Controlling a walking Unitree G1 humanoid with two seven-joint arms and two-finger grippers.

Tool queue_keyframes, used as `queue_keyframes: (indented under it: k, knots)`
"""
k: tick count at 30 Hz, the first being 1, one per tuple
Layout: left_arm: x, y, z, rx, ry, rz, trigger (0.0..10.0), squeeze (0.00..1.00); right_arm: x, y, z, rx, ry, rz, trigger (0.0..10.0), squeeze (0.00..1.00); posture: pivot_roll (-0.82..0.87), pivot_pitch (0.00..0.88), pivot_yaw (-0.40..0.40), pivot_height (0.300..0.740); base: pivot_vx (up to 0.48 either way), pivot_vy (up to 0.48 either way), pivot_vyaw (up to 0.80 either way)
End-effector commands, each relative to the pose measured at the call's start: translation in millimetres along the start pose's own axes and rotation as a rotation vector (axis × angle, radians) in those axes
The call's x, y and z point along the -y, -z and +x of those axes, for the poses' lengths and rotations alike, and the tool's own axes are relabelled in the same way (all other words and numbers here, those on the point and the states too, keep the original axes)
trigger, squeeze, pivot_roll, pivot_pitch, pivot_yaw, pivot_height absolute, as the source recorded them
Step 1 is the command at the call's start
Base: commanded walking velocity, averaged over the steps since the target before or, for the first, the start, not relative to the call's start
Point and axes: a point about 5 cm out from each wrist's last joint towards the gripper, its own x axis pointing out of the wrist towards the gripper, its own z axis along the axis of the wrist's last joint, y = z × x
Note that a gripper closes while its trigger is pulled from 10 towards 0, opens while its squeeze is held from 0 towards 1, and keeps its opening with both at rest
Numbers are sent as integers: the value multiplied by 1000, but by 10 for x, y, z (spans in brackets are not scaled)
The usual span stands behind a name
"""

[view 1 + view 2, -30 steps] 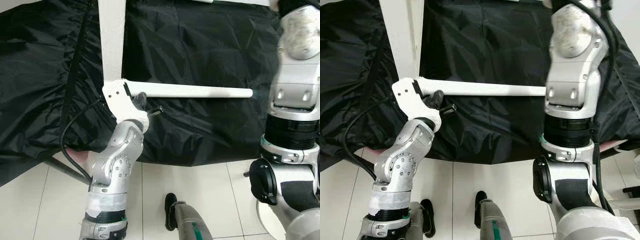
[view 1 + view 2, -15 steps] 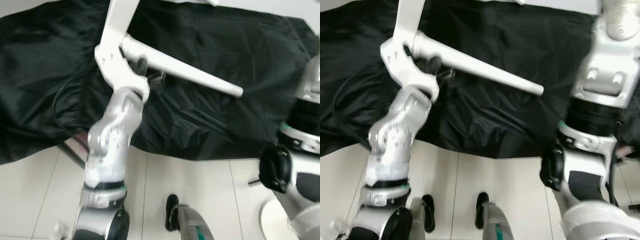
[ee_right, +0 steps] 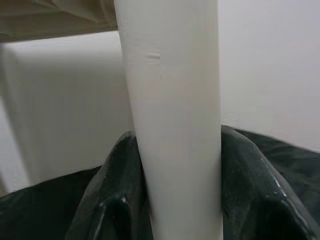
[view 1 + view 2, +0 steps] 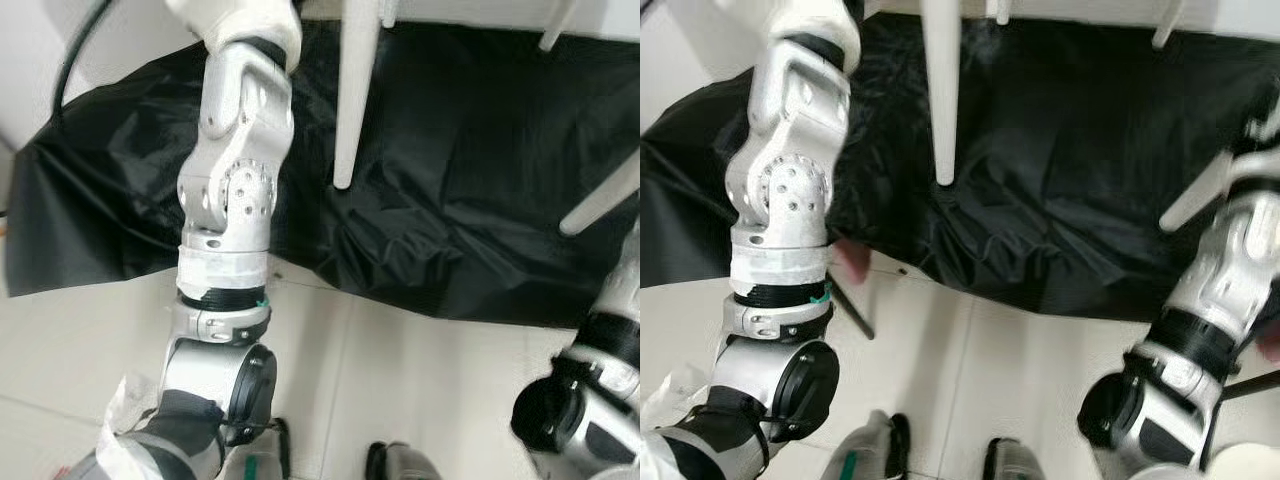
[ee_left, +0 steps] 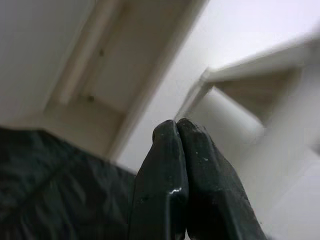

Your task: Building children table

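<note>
The white children's table is held up over the black cloth. One of its legs points down at the cloth, another leg slants at the right, and a third shows at the top. My left arm reaches up past the top edge. In the left wrist view my left gripper has its fingers closed together on nothing. My right gripper is shut on a white table leg, one black finger on each side.
The cloth lies over something low, with a dark bar and a pink patch at its near edge. White floor tiles run in front of it. My feet stand on the tiles. A pale round object sits at bottom right.
My left arm has risen, my right has come down, and they have swung the table up: the leg that lay level across the cloth now points down. The head view has shifted too.
</note>
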Motion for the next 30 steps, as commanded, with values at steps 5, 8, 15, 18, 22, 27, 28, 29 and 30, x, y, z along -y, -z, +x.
queue_keyframes:
  k: [5,8,15,18,22,27,28,29,30]
  knots:
    - [-32,288,-121,-114,72,97,10000,525,-74,594,-281,-269,-37,27,10000,322,-24,225,113,740,0,0,0]
    - [-48,307,-151,-126,90,72,10000,1000,-117,576,-256,-260,-63,35,10000,1000,-28,227,110,740,0,0,0]
    - [-140,379,-250,-165,98,115,10000,1000,-174,510,-235,-198,-113,49,10000,1000,-26,239,93,740,0,0,0]
    - [-188,403,-314,-186,101,131,10000,1000,-193,479,-245,-178,-134,40,10000,1000,-27,243,90,740,0,0,0]
    - [-296,451,-555,-259,150,221,10000,1000,-236,379,-317,-117,-182,-7,10000,0,-29,252,85,740,0,0,0]
    - [-339,491,-738,-308,219,262,10000,0,-263,330,-422,-92,-181,-33,10000,0,-33,256,83,740,0,0,0]
    - [-343,503,-774,-323,234,265,10000,0,-269,325,-445,-89,-181,-31,10000,0,-34,257,85,740,0,0,0]
    - [-343,503,-774,-323,234,265,10000,0,-269,325,-445,-89,-181,-31,10000,0,-34,257,85,740,0,0,0]
    - [-349,502,-811,-326,245,268,10000,0,-280,316,-481,-80,-190,-50,10000,0,-35,257,83,740,0,0,0]
